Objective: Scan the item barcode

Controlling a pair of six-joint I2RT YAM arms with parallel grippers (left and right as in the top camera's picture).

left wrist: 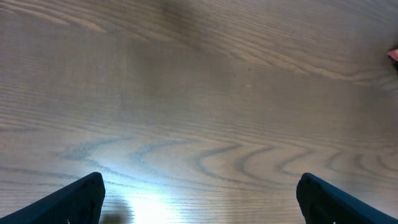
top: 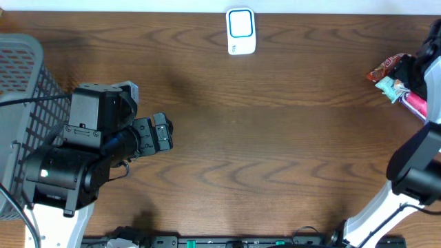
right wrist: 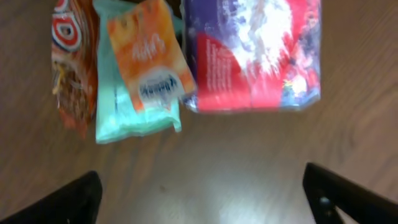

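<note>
Though the print is too blurred to be read, a bunch of snack packets [right wrist: 146,62] can be seen lying together on the table [top: 275,151], just ahead of the right gripper [right wrist: 202,199], fingers spread wide and nothing held. The left gripper [left wrist: 199,199] is spread apart too. The white scanner [top: 240,31] is parked well apart from them at the far edge.

place: looks like a mock shop checkout, lab-ish (robot arms [top: 76,162] around) | clues: wood-grain table [top: 275,138], white scanner [top: 241,31], mesh basket [top: 21,83], snack packs [right wrist: 249,56]

Overhead straight down on table [top: 275,138]; both wrist views close above same wood.
</note>
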